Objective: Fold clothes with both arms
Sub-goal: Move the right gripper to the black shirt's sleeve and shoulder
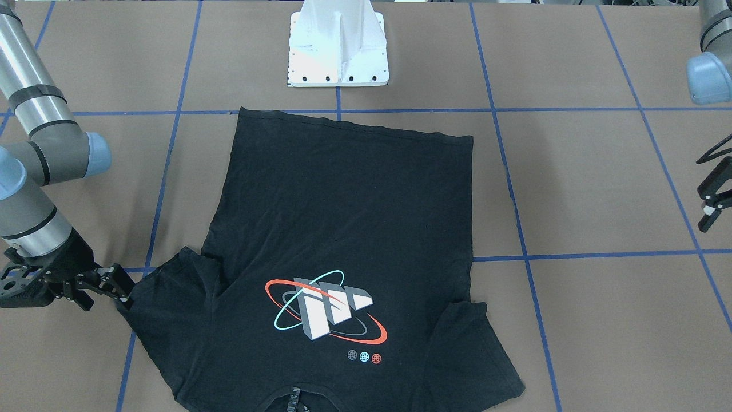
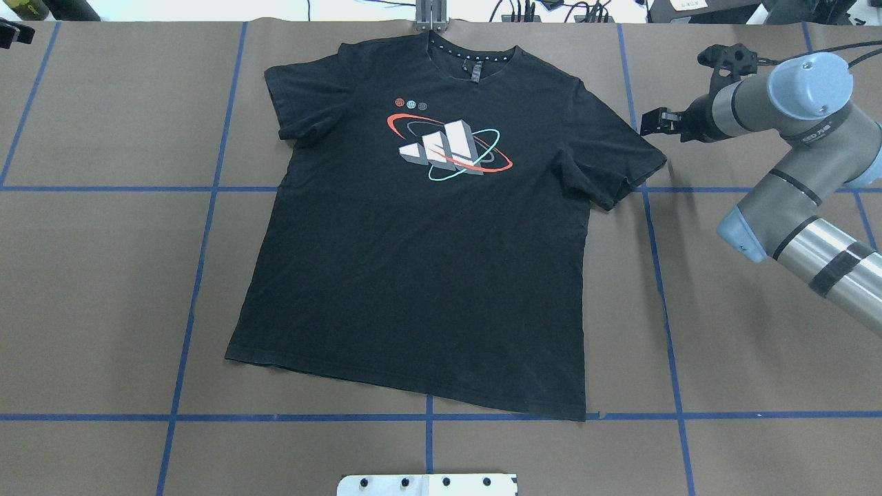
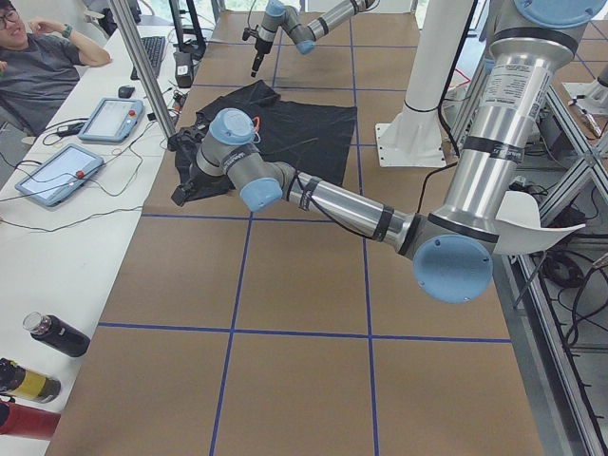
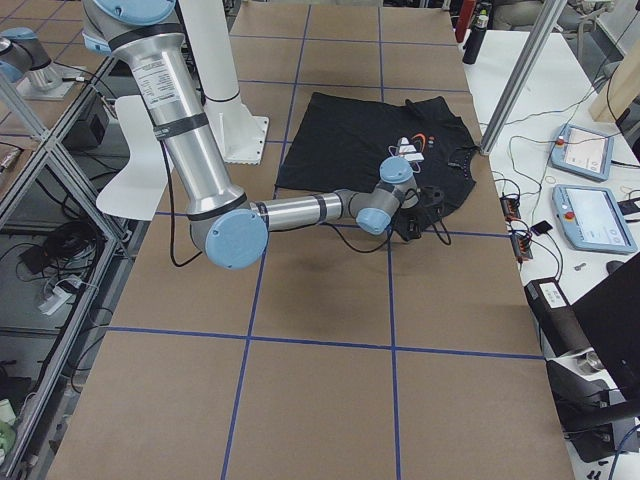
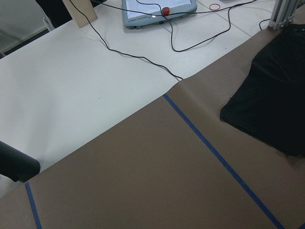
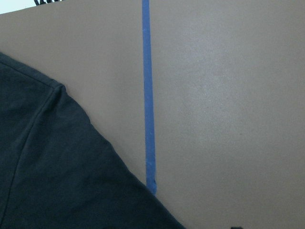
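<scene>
The black T-shirt [image 2: 427, 262] lies flat and face up on the brown table, collar at the far side and hem toward the robot's base. Its white, red and teal graphic [image 2: 448, 148] shows on the chest. It also shows in the front-facing view [image 1: 343, 217]. My right gripper [image 2: 651, 124] sits low beside the shirt's right sleeve [image 2: 620, 165], jaws apart and holding nothing; it also shows in the front-facing view [image 1: 111, 292]. The right wrist view shows the sleeve edge [image 6: 52, 167] beside blue tape. My left gripper [image 1: 708, 206] hangs open and empty, far off the shirt's other side.
The white pedestal base [image 1: 338, 51] stands just behind the hem. Blue tape lines [image 2: 427, 417] grid the table. Beyond the far edge, the operators' white bench holds tablets [image 3: 57, 171], cables and bottles [image 3: 57, 334]; a person [image 3: 38, 66] sits there. A metal post [image 3: 152, 76] stands near the collar.
</scene>
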Controlling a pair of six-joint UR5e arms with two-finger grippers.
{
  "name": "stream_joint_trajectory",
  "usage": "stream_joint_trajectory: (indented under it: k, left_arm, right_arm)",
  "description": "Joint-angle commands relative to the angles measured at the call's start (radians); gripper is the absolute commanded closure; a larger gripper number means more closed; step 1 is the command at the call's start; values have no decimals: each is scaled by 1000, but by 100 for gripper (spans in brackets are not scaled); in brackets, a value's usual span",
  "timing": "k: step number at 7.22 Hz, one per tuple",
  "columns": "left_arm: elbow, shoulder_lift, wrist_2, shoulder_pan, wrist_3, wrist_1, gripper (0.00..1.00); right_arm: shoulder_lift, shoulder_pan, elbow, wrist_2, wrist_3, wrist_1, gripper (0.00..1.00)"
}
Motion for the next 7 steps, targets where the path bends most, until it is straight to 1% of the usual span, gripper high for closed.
stream_joint_trajectory:
  k: [1, 2, 3, 4, 5, 6, 7]
  left_arm:
    - [3, 1, 0, 2, 0, 1, 0]
    - [6, 1, 0, 2, 0, 1, 0]
    - [9, 1, 0, 2, 0, 1, 0]
    - [11, 1, 0, 3, 0, 1, 0]
    - [11, 1, 0, 3, 0, 1, 0]
    - [12, 1, 0, 3, 0, 1, 0]
    - [14, 1, 0, 3, 0, 1, 0]
  right_arm:
    - [0, -29, -23, -34, 2, 9, 25]
    - [-3, -40, -25, -57, 2, 9, 29]
    - [-4, -46, -31, -62, 2, 8, 34]
    - [-7, -48, -31, -63, 2, 9, 34]
    - [-11, -48, -29, -63, 3, 9, 42]
    - [-8, -48, -25, -63, 18, 8, 52]
    - [-1, -49, -17, -60, 56, 9, 85]
